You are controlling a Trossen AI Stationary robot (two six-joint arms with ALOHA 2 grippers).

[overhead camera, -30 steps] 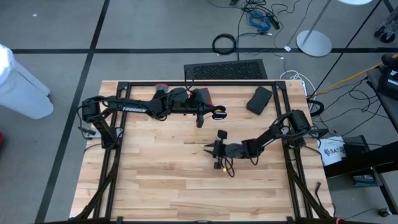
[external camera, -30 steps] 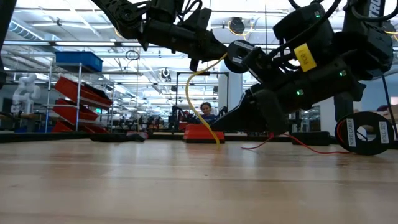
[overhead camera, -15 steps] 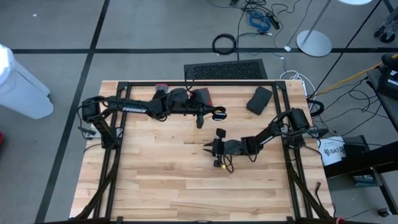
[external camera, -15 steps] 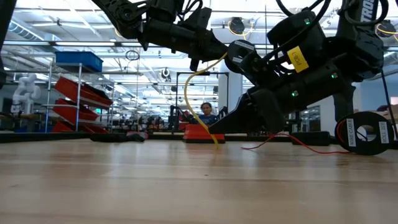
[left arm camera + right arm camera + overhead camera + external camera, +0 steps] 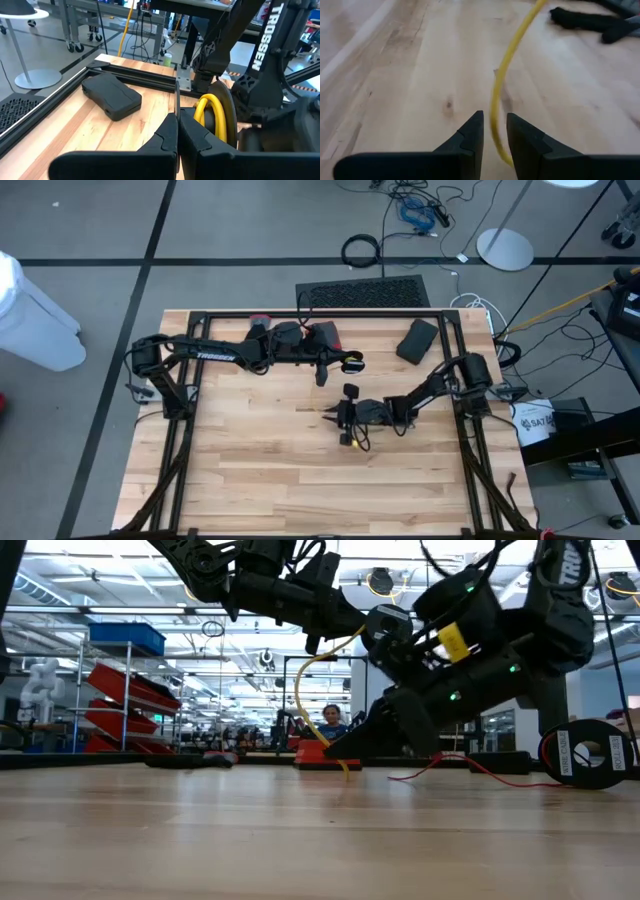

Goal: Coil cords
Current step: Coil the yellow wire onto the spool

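A: Left pincer (image 5: 177, 131) raised over the far side of the tabletop (image 5: 250, 480), jaws pressed together on the thin rim of a black spool wound with yellow cord (image 5: 176, 97); yellow cord (image 5: 303, 690) hangs just beside it and drops to the wood. Right pincer (image 5: 493, 129) low near mid-tabletop, fingers part-open with the yellow strand passing between them – can't tell whether they actually bite

B: Risks?

A: Judgement only – if the right one isn't truly gripping, the yellow slides through and any loop springs open. Two arms pulling apart could tighten it or yank it from the left

B: Count, left to right?

A: Two arms, two pincers. One yellow cord, one thin red lead (image 5: 470, 766), one dark flat case (image 5: 416, 340)
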